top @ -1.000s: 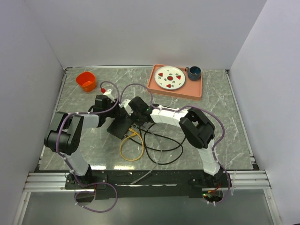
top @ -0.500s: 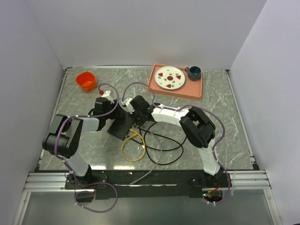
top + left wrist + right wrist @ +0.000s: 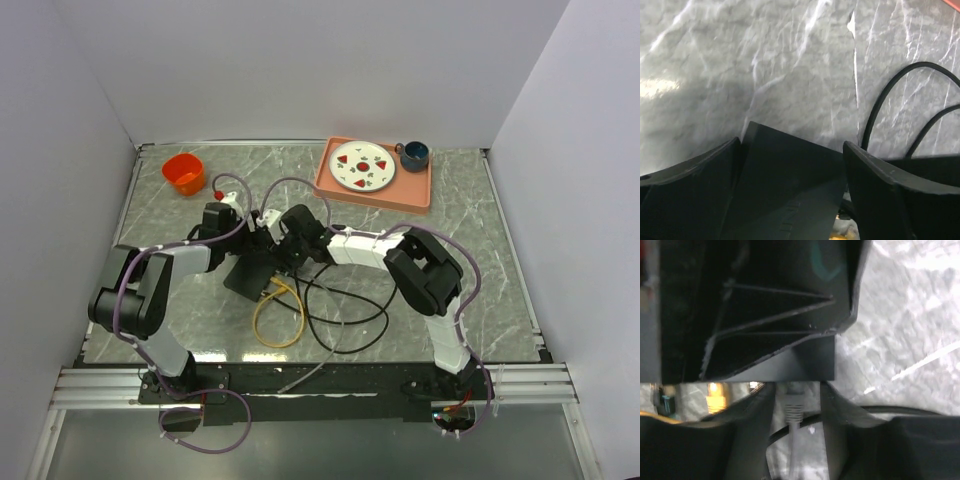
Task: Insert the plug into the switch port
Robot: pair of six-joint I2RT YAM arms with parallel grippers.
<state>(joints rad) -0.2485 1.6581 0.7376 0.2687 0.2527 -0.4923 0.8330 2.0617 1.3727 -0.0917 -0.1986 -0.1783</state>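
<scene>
The box (image 3: 246, 278) sits a bit left of the middle of the top view. It is a little more to the left than it was a second ago. The right claw's fingers have moved that way with it.

The left claw (image 3: 791, 144) has its fingers wide apart, one on each side of the box. The box fills the gap between them. I cannot tell if they squeeze it or just stand next to it.

The right claw (image 3: 796, 387) is close to the box, on its right side in the top view. Its fingers are apart. The grey plug (image 3: 791, 407) lies between them, at the bottom middle of the right wrist view. There is a gap on each side of the plug, so the claw does not pinch it. The front of the plug meets the side of the box, and the port is hidden behind it. I think the plug is in and the claw is letting go, so the job looks nearly done. The arm should back off gently so it does not tug the plug out.

Now the things that hold stuff. An orange cup (image 3: 183, 173) at the upper left of the tabletop (image 3: 480, 260) has nothing in it that I can see. A pink tray (image 3: 410, 192) at the upper right holds a white plate (image 3: 362, 166) with red bits on it. A dark mug (image 3: 413, 155) stands on the tray too, just beside the plate. I cannot see inside the mug.
</scene>
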